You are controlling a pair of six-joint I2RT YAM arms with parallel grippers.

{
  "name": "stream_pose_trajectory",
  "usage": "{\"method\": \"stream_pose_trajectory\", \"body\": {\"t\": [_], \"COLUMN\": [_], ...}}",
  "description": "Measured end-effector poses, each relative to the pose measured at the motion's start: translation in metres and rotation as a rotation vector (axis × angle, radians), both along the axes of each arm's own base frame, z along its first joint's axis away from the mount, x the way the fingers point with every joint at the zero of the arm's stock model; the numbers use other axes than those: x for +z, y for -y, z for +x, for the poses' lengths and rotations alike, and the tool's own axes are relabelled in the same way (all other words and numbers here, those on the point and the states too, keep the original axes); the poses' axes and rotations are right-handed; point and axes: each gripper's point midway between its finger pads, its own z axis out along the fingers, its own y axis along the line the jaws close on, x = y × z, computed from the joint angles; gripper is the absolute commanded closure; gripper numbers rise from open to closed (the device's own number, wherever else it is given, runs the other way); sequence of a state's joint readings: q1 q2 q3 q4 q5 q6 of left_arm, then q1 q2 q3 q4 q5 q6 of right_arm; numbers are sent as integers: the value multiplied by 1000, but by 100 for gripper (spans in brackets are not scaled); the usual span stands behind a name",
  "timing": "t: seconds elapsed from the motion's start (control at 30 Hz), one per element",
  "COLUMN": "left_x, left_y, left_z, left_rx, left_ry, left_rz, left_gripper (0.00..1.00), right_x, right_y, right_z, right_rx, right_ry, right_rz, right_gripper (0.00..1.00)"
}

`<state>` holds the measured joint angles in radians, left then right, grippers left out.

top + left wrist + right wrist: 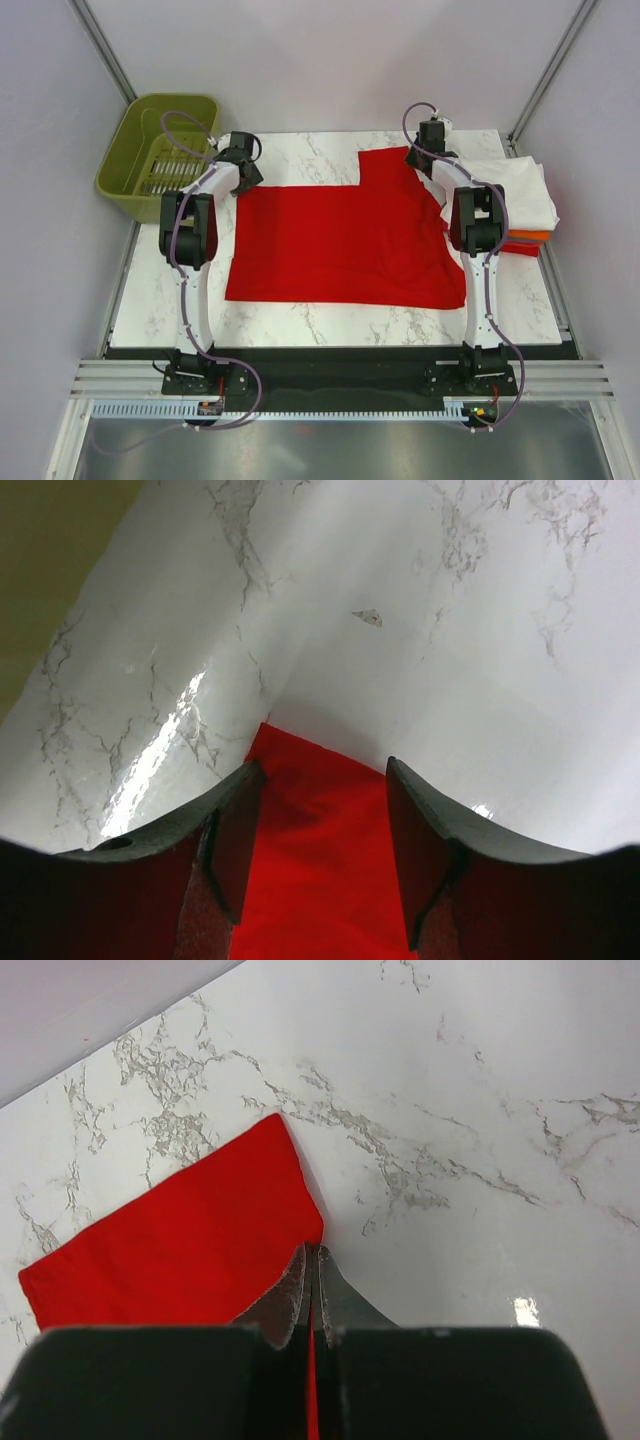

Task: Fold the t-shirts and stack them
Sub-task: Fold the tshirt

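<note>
- The basket (160, 150) stands off the table's (300, 325) far-left corner. Only the overhead view shows it whole. My left wrist view catches just an olive patch in its top-left corner.
- My left pincer (322, 770) is released. In the wrist view its jaws stand apart, straddling the far-left corner of the red shirt (350, 240). The cloth lies flat on the marble between them, not clamped. The overhead view puts this pincer at that corner, but my own arm hides the jaws there.
- Beyond the left jaws, the wrist view picks out a small grey fleck (367, 617) on the marble. It is too small to find from above.
- The red shirt is spread flat across the middle of the table between my two arms. One sleeve sticks out toward the far edge on the right, and the near-right hem is rumpled. Only the overhead view shows this outline.
- My right pincer (312, 1260) is clenched on the red shirt. A thin red line of cloth runs between the pressed fingers, and the sleeve lies flat to their left. From above, this pincer sits at that far-right sleeve.
- The stack (520, 215) lies at the table's right edge, just beside my right arm. It has a white shirt (515, 190) on top, an orange shirt (530, 236) beneath it and a red sliver (520, 249) under that. Neither wrist view shows it.
</note>
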<state>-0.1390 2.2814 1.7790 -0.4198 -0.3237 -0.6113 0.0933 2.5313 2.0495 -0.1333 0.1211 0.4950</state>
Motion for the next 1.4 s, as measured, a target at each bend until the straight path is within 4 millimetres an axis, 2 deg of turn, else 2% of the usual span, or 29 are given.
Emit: {"method": "stream_pose_trajectory", "body": {"t": [0.3, 0.4, 0.5, 0.53, 0.83, 1.1, 1.27, 1.4], "left_x": [-1, -1, -2, -3, -1, 0, 2, 4], "left_y": [4, 4, 7, 7, 9, 5, 8, 13], "left_z": [-1, -1, -2, -3, -2, -2, 0, -10], "left_rx": [-14, -20, -27, -28, -34, -47, -83, -116], "left_ry": [-46, -51, -61, -63, -61, -61, -44, -30], "left_rz": [-31, -44, -56, -59, -64, 4, 69, 108], "left_gripper": [59, 62, 82, 98, 98, 98, 98, 98], "right_x": [1, 0, 0, 0, 0, 6, 24, 55], "right_y": [0, 1, 2, 2, 0, -8, -12, -8], "right_z": [-4, -10, -16, -16, -16, -18, -27, -38], "right_rx": [1, -3, -6, -7, -1, 52, 88, 98], "right_ry": [5, 0, -8, -9, -8, -4, 8, 40], "right_rz": [18, 23, 26, 28, 33, 56, 66, 62], "right_gripper": [100, 100, 100, 100, 100, 100, 100, 100]}}
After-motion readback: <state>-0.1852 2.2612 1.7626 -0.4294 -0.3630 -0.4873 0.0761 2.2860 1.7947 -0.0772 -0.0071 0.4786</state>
